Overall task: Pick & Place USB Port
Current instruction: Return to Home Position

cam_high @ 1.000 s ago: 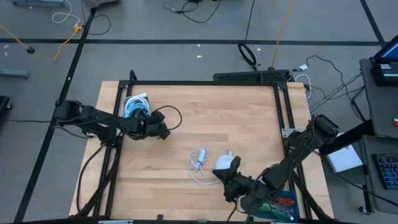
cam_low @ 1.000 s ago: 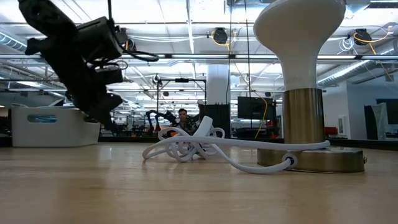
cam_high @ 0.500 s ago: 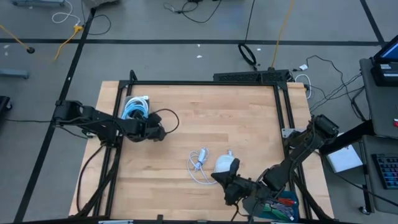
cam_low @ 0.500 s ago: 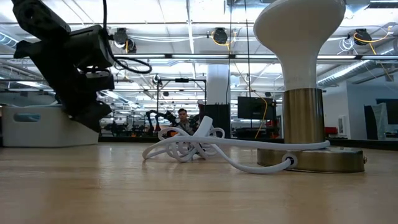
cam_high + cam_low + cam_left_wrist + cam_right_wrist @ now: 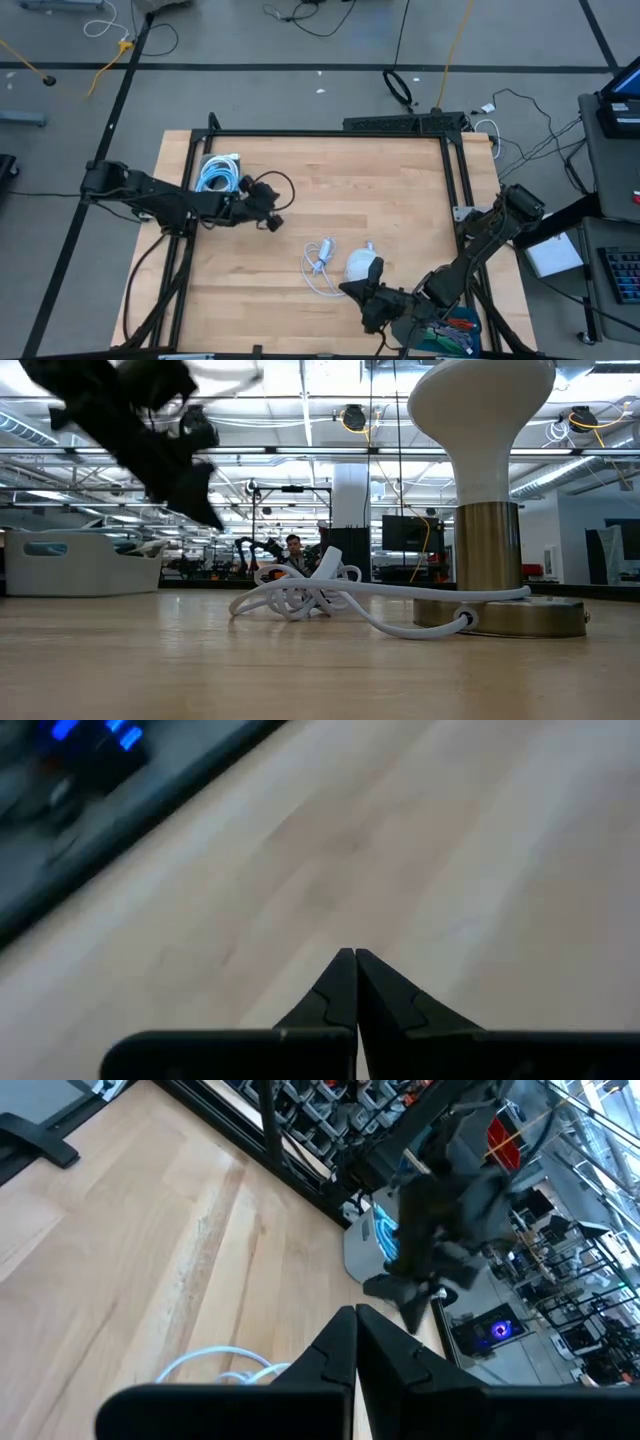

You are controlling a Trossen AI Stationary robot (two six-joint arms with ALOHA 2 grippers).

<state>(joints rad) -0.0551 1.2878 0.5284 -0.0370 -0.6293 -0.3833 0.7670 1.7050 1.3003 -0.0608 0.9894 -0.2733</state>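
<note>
Since the earlier frame, the left gripper (image 5: 272, 222) is shifted away from the gray bin (image 5: 232, 157) toward the table's (image 5: 390, 190) middle, and in the low view it (image 5: 208, 512) is seen raised higher above the wood. The right arm has shifted slightly toward the near edge.

The left arm is stretched from the table's left edge across the left half, its forearm passing beside the gray bin. Its jaws are closed on nothing, as shown in the left wrist view (image 5: 355, 960), with only bare wood beneath them.

The right arm is folded low at the near right corner, above the blue bin (image 5: 442, 338). The right gripper (image 5: 350, 288) is pointed toward the left and is held just beside the lamp (image 5: 364, 265). Its jaws are closed and empty (image 5: 355, 1315).

A white cable (image 5: 320, 262) is left loose on the table, coiled beside the lamp, between the two grippers. In the low view one end of it (image 5: 300, 595) is seen lying against the lamp's base. Blue and white cables (image 5: 218, 175) are held in the gray bin at the far left.
</note>
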